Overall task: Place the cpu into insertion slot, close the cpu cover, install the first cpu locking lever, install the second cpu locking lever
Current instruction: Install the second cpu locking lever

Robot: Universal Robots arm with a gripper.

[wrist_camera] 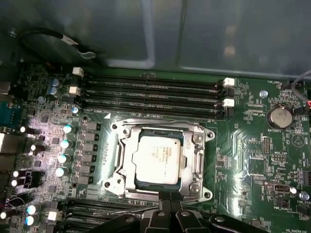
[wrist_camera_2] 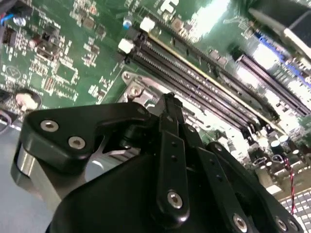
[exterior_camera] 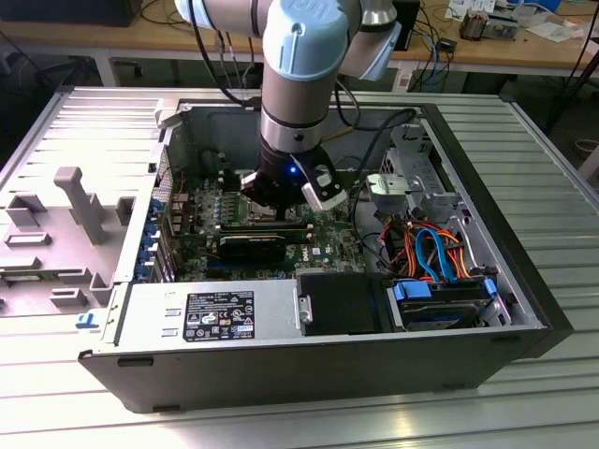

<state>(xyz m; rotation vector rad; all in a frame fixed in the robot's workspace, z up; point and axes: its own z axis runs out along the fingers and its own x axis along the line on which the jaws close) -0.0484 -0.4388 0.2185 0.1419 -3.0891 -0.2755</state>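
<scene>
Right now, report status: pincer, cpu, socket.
Pincer low at the insertion slot's edge, holding nothing visible. Cpu seated in slot, cpu cover framing it. Memory slots alongside, not in the way.

We saw the cpu (wrist_camera: 158, 158), a flat square chip with a dull silver-grey top, lying level inside the insertion slot (wrist_camera: 127, 145). The slot was a square socket on the green board, just beside the long black memory slots. The cpu cover (wrist_camera: 197, 158), a thin silver frame with a square window, lay flat around the chip, touching the socket rim.
</scene>
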